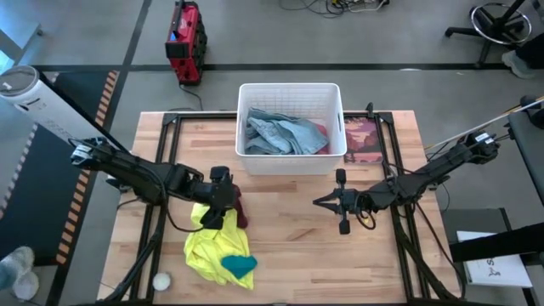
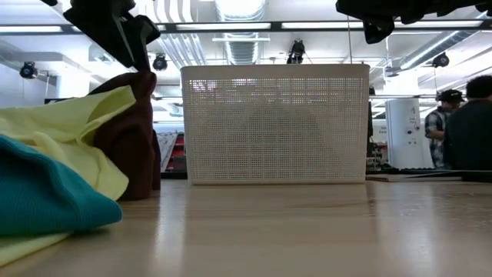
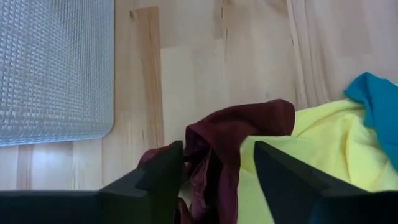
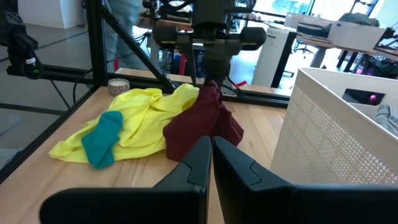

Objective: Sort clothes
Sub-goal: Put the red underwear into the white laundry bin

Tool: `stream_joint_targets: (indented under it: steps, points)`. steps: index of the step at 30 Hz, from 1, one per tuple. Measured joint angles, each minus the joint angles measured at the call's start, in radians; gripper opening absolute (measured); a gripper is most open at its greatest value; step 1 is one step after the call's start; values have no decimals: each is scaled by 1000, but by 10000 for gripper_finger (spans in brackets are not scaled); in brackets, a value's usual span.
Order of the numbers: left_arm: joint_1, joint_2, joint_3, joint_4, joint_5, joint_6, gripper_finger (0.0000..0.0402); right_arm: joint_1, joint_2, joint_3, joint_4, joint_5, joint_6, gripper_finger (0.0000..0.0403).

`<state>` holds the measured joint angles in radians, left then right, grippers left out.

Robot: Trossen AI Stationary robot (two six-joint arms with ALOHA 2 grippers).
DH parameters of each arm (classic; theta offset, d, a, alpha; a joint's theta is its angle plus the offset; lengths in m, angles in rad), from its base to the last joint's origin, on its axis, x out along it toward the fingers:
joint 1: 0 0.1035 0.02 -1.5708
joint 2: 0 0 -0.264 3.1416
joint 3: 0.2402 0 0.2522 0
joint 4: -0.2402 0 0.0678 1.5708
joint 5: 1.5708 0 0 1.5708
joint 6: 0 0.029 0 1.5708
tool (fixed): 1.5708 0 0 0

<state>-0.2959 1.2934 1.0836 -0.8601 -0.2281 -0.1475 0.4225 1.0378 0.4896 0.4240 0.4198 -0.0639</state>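
Your left gripper (image 1: 223, 204) is open around the top of the maroon garment (image 1: 241, 210), which stands as an upright crumpled peak at the table's 8 o'clock, against the neon yellow garment (image 1: 208, 246). That one runs toward 6 o'clock, its near end partly hidden under the teal piece (image 1: 238, 265). At 12 o'clock, the white basket (image 1: 290, 93) holds bunched denim (image 1: 280, 134). Your right gripper (image 1: 321, 202) hovers at 4 o'clock, fingers pressed together, empty.

Grey floor (image 1: 102, 25), red case (image 1: 185, 41), perhaps desks behind
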Motion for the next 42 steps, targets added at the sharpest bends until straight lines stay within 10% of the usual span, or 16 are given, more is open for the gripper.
stream_joint_targets:
  steps: [7, 17, 22, 42]
  points:
    - [49, 0, -47, 47, 1, 27, 201, 0, 0, 0, 0, 0, -5, 2]
    - [57, -1, -73, 138, 55, 146, 16, 0, 0, 0, 0, 0, -7, 2]
    - [57, -1, -81, 168, 94, 149, 3, 0, 0, 0, 0, 0, -7, 2]
    - [76, -7, 217, 144, -296, 278, 0, 0, 0, 0, 0, 0, -7, 2]
